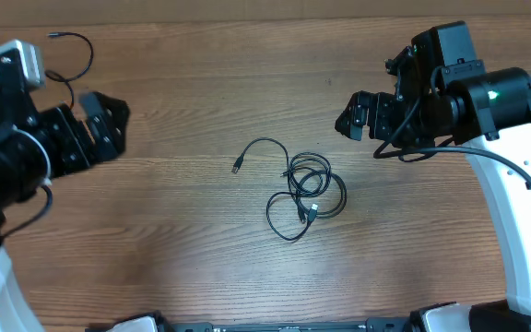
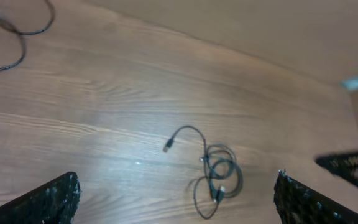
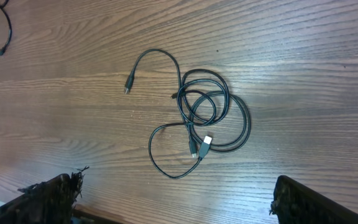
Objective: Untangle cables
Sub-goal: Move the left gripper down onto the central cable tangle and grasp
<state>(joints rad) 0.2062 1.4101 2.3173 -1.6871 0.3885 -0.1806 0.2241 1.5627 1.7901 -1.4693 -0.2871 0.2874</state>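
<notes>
A bare wooden table (image 1: 182, 83) with a brown grain fills all three views. The left gripper (image 1: 118, 124) hangs at the table's left side with its jaws spread wide and nothing between them. In its own wrist view the two dark fingers (image 2: 48, 199) sit at the bottom corners of the frame, with open wood between them. The right gripper (image 1: 344, 120) hangs at the upper right, pointing in toward the middle, and it is likewise spread wide and empty. Its fingers (image 3: 319, 199) frame the bottom edge of the right wrist view in the same way.

The cables (image 1: 302, 189) lie on the wood near the middle of the table, between the two grippers and apart from both, somewhat closer to the right one. They form a loose tangle of overlapping thin black loops. One strand arcs out to the upper left and ends in a small plug (image 1: 238, 168), and two more plug ends lie side by side inside the lower loop (image 3: 201, 146).

A lone cord (image 1: 72, 51), also thin and black, curls at the far upper left by the left arm, well apart from the tangle
</notes>
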